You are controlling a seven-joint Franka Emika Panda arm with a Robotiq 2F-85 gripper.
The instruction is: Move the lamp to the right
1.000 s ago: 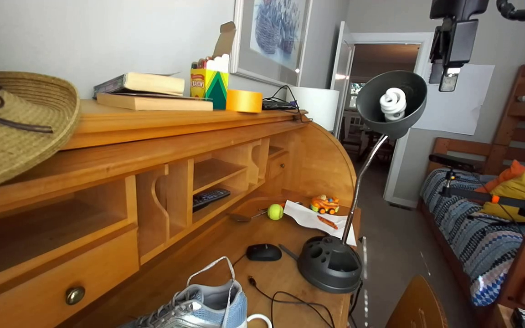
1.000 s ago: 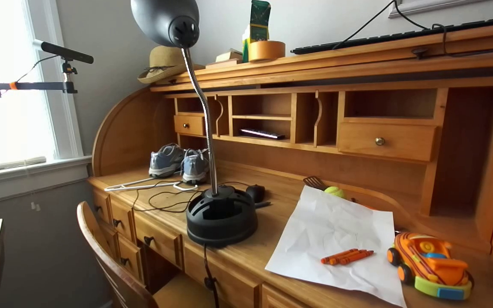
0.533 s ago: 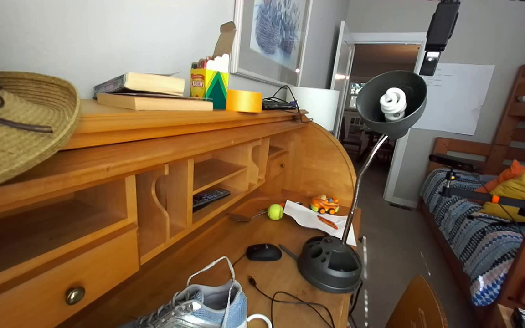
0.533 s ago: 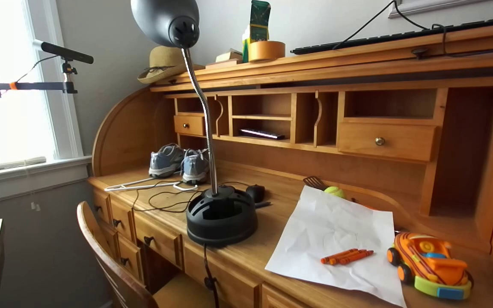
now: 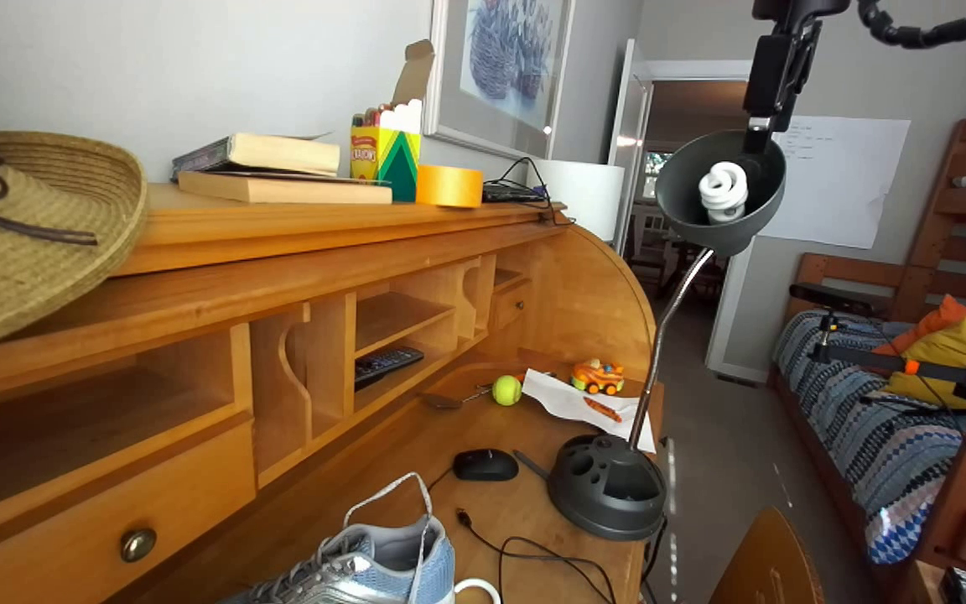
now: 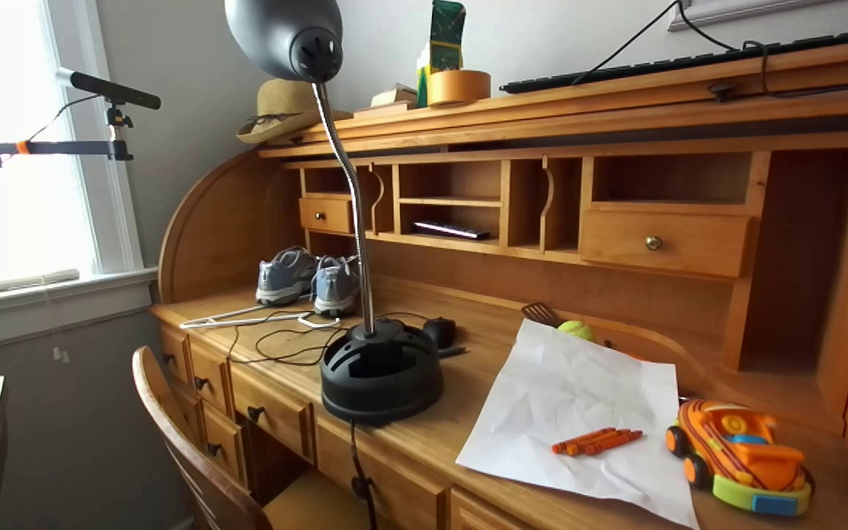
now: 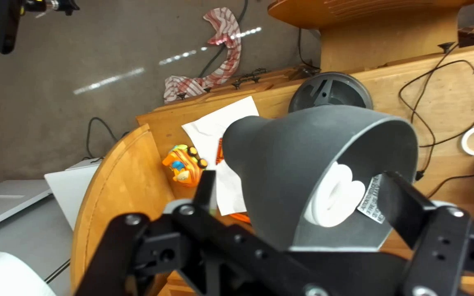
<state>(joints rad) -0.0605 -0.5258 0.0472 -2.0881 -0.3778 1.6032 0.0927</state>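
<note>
The black lamp (image 5: 609, 499) stands upright on the wooden desk near its front edge, and it also shows in an exterior view (image 6: 382, 390). Its thin curved stem rises to a round head (image 5: 680, 197) with a white spiral bulb. In the wrist view the lamp head (image 7: 278, 172) fills the space between the fingers of my gripper (image 7: 298, 176). The fingers are wide apart, one on the outer side of the head, one at its open face. In an exterior view my gripper (image 5: 760, 134) points down at the head's upper rim. Whether it touches is unclear.
A computer mouse (image 5: 485, 465), cables and shoes (image 6: 336, 287) lie beside the base. White paper (image 6: 578, 397) with crayons and an orange toy car (image 6: 740, 453) lie on the other side. A chair (image 6: 188, 449) stands at the desk's front.
In an exterior view my gripper has moved left and up to the lamp head and has turned. The lamp has not moved.
</note>
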